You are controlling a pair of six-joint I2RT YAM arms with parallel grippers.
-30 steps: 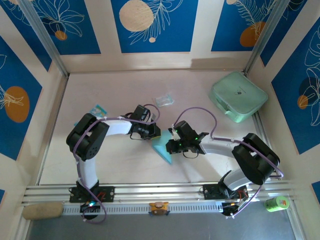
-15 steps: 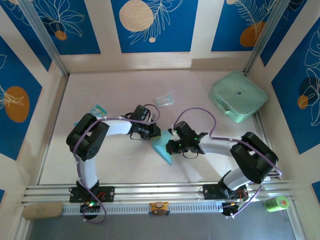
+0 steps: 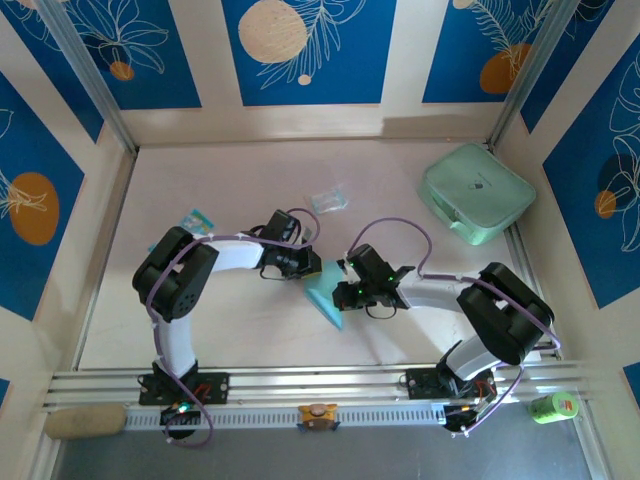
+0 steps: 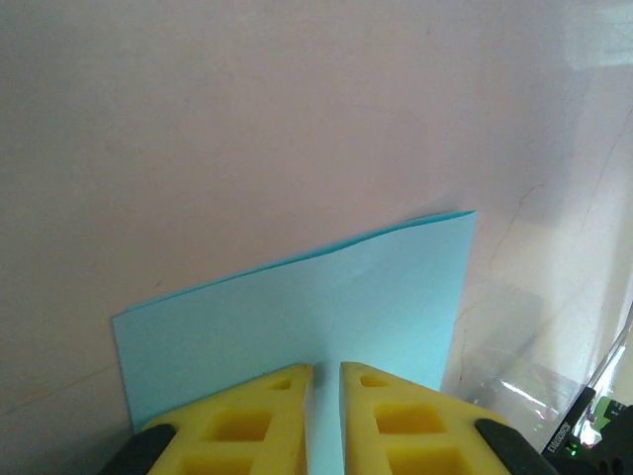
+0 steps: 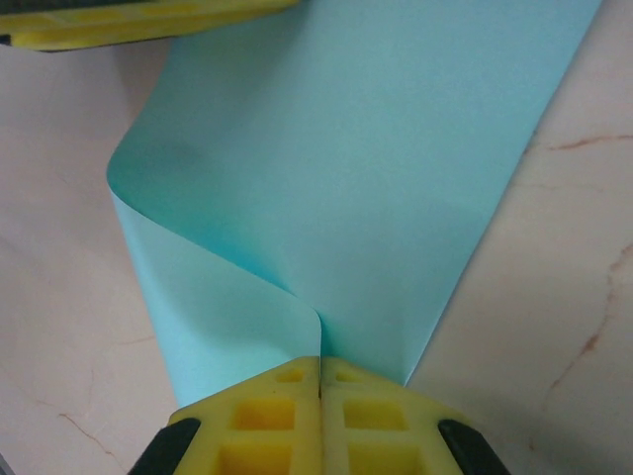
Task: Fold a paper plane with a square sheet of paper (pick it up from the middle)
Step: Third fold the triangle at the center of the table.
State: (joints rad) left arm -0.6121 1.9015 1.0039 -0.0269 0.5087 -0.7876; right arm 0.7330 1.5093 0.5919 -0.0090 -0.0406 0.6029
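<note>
I see the square sheet of paper (image 5: 336,168), thin, smooth, light blue, bowed into a soft fold above the table (image 3: 240,320) centre. My right gripper (image 5: 319,388) has its yellow ribbed pads pinched together on one edge. My left gripper (image 4: 324,381) sits over the paper, jaws nearly closed. The tabletop is pale, faintly veined; blue patterned panels (image 3: 300,45) surround it.

Both arms bend inward toward table centre. The left gripper (image 3: 311,266) at ten o'clock sits over the paper and the right gripper (image 3: 340,294) at four o'clock pinches it.
</note>
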